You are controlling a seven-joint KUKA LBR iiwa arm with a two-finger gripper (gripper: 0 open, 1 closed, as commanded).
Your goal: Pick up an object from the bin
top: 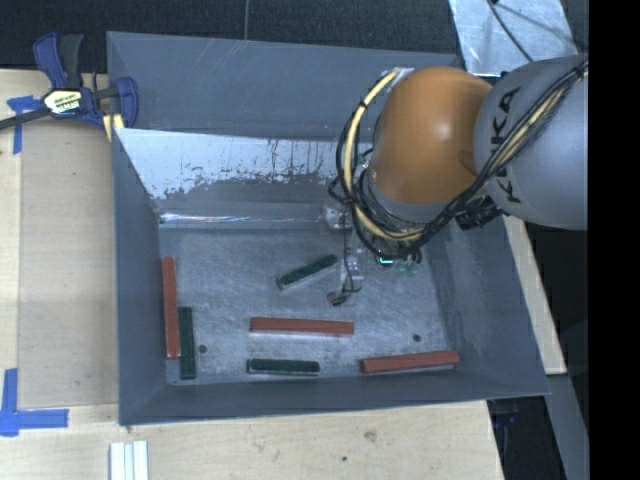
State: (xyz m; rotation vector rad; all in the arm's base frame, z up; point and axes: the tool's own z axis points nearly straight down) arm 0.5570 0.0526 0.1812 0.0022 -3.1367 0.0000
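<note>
Dark green flat stick (307,271) lies tilted on the grey metal bin (135,268) floor, its right end just beside the gripper (347,286), probably positioned there for a grasp; spread or clenched, I cannot tell.

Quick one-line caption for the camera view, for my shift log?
Gripper inside the grey bin, beside a tilted dark green stick; a red stick lies nearby.

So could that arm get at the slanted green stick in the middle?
Probably yes. The gripper hangs just beside one end of the slanted green stick, which lies alone on the bin floor with nothing on top. The nearest red-brown stick lies apart from it.
</note>
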